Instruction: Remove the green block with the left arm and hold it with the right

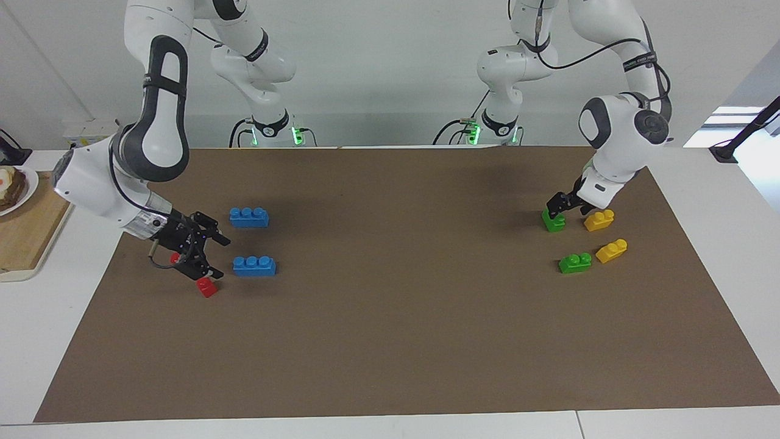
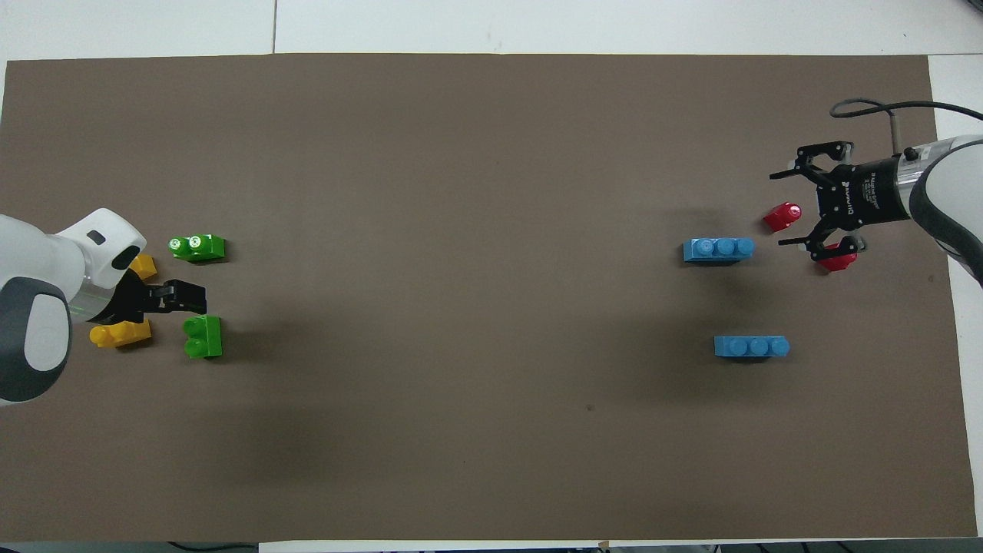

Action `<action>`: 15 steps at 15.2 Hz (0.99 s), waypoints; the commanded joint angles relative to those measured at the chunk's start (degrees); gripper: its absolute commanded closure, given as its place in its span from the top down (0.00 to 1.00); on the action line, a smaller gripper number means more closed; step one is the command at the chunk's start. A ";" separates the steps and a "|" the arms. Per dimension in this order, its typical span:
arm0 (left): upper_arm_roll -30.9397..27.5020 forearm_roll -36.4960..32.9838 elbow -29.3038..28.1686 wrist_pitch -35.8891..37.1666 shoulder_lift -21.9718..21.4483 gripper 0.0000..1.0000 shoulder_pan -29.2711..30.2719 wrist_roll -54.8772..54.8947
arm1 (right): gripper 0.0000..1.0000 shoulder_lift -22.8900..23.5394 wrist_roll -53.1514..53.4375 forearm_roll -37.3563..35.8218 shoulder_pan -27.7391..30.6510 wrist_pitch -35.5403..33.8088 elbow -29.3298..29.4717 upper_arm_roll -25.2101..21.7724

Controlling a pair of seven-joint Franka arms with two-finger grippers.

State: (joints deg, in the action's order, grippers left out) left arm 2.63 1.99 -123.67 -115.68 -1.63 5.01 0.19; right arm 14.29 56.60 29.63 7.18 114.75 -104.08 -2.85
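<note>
Right arm: it comes in over its own end of the brown mat (image 1: 390,341) that covers the worktop (image 1: 719,244).
Right pincer (image 1: 212,256): its fingers stand wide apart, well above the mat and the red blocks, clamped on nothing.
Red blocks: one red block (image 1: 207,287) lies on the mat, in the overhead view just beside the lower finger; there a second red block (image 2: 782,216) shows between the spread fingers, but they do not touch it.
Blue bricks: two three-stud bricks lie on the mat near the right pincer, one nearer the robots (image 1: 249,217) and one farther from them (image 1: 254,266), well apart from each other.
Mat middle: bare brown paper between the two groups of blocks.
Green blocks: one green block (image 1: 553,221) lies right under the left pincer's tips; the other green block (image 1: 575,263) lies farther from the robots, apart from the first.
Left pincer (image 1: 557,206): it is over the nearer green block; in the facing view its tips seem to touch the block's top, though in the overhead view they lie just beside it, and whether they touch it cannot be told. The fingers are wide apart.
Yellow blocks: one yellow block (image 1: 599,220) lies beside the nearer green block, toward the left arm's end; a second yellow block (image 1: 612,250) lies beside the farther green block.
Left arm: it bends down steeply over this cluster.
Cutting board (image 1: 27,235): it rests on the white worktop off the mat at the right arm's end.
</note>
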 commanded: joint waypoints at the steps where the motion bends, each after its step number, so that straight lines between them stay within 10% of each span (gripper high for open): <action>1: 0.27 0.47 2.73 4.84 -1.52 1.00 0.35 0.69 | 0.98 -2.15 -3.49 -5.63 0.20 -3.46 3.87 1.35; 6: 0.27 0.47 6.23 9.13 -6.72 1.00 0.17 0.69 | 0.98 -9.70 -11.06 -17.57 -4.62 -8.21 5.20 1.97; 15: 1.24 0.20 34.27 27.25 7.08 1.00 -0.36 0.60 | 0.99 -17.71 -39.60 -25.94 -9.29 -15.25 5.20 2.06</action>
State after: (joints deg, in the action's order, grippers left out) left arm 3.80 1.99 -98.81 -93.87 0.01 4.78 0.20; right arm -2.56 24.50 5.14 -2.03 100.83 -98.19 -0.73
